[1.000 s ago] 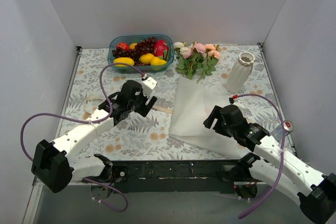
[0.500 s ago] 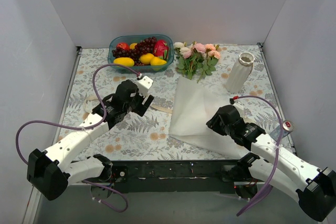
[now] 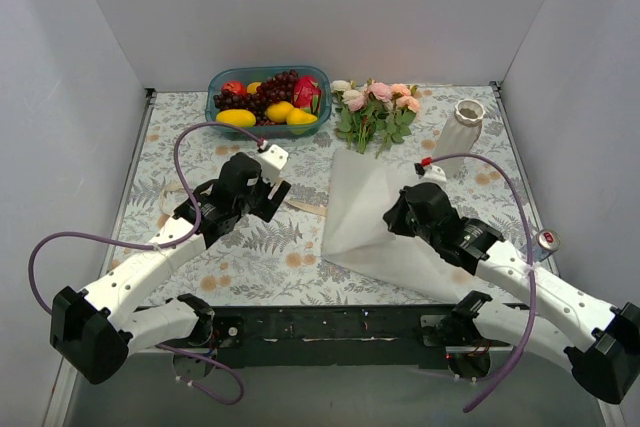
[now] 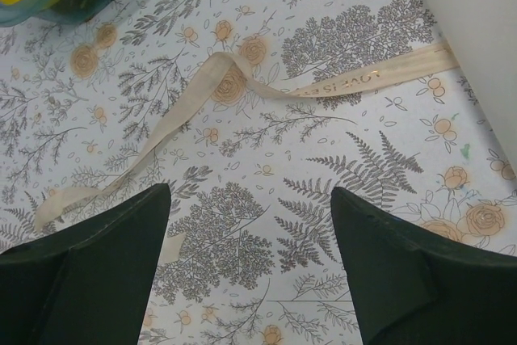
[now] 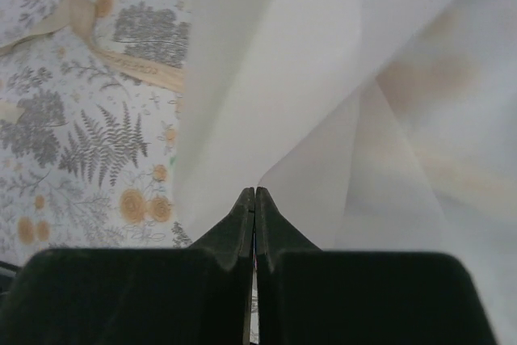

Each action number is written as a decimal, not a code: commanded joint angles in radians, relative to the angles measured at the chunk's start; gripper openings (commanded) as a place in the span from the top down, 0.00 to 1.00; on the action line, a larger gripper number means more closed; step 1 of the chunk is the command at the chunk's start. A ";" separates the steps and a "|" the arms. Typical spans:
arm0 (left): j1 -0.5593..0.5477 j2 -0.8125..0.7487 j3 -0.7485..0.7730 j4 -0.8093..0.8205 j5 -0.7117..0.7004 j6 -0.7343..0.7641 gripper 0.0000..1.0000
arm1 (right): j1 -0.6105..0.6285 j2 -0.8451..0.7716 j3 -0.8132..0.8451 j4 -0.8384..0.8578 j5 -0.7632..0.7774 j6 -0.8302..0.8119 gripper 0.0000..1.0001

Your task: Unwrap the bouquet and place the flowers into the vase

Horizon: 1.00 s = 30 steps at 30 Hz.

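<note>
Right gripper (image 5: pixel 254 191): pinches the white paper (image 5: pixel 339 78) tight. Left gripper (image 4: pixel 249 199): hangs wide open over the ribbon (image 4: pixel 355 77).

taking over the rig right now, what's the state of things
Left gripper: jaws open, empty, over the ribbon, which lies loose on the tablecloth.
Right gripper: jaws shut at a fold of the white paper; cannot tell whether it pinches it.
Flowers: lying at the paper's far edge, beside the fruit bowl.
Vase: upright, far right, no flowers in it.
Done: ribbon off, paper opened out.
Left: flowers into the vase.
</note>
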 commanded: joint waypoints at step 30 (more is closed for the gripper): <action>0.605 0.036 0.099 0.029 0.199 -0.110 0.02 | 0.522 1.090 1.044 0.067 -0.035 -0.529 0.64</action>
